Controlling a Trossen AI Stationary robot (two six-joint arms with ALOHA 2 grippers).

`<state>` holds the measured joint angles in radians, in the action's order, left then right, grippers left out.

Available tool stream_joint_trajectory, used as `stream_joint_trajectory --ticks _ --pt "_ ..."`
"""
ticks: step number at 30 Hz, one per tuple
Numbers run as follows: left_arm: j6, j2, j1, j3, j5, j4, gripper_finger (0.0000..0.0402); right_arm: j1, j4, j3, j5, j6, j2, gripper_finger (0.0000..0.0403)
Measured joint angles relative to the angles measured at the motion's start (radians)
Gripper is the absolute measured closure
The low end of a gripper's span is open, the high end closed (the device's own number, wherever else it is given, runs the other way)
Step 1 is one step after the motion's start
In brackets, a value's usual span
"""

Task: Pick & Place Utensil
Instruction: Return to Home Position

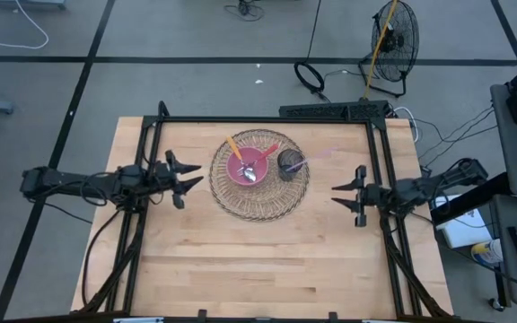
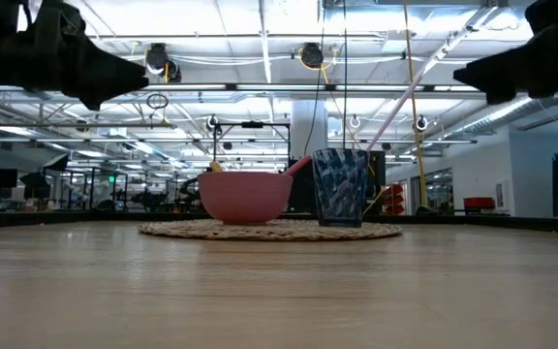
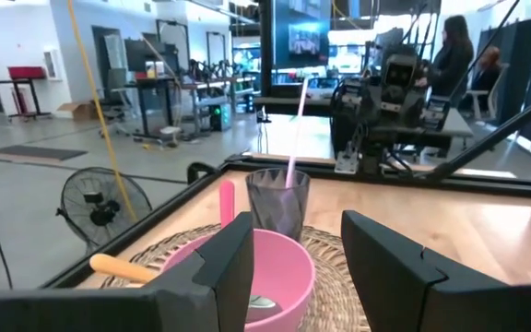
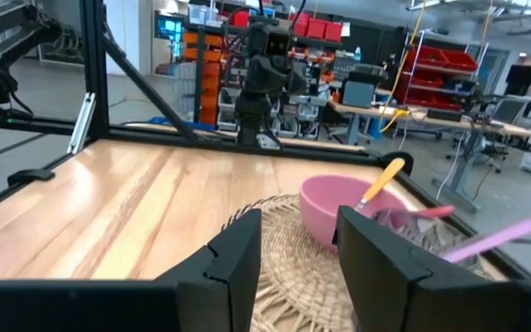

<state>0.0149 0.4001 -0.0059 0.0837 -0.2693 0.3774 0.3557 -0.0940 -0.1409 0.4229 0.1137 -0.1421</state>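
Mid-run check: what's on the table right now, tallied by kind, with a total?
Woven mat: 1
Pink bowl: 1
Cup: 1
Pink straw: 1
Utensils in the bowl: 2 (orange-handled utensil, pink-handled utensil)
Total: 6

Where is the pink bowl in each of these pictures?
High view: pink bowl on the woven mat's left half.
Low view: bowl left of the cup, on the mat.
Left wrist view: bowl between the fingers of the left tool.
Right wrist view: bowl just beyond the right tool.
Shared landmark: the woven mat.
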Motion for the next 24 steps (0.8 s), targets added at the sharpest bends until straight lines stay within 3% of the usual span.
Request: stream_joint_trajectory --ticks 15,24 --pt "-0.006 -0.05 0.0 -0.054 0.008 -0.017 0.0231 -0.048 -0.007 0.058 0.021 0.009 0.061 0.0273" --pt "0.001 -0.049 0.0 -0.054 0.06 -0.055 0.0231 -0.213 0.022 0.059 -0.161 0.003 0.061 0.0273"
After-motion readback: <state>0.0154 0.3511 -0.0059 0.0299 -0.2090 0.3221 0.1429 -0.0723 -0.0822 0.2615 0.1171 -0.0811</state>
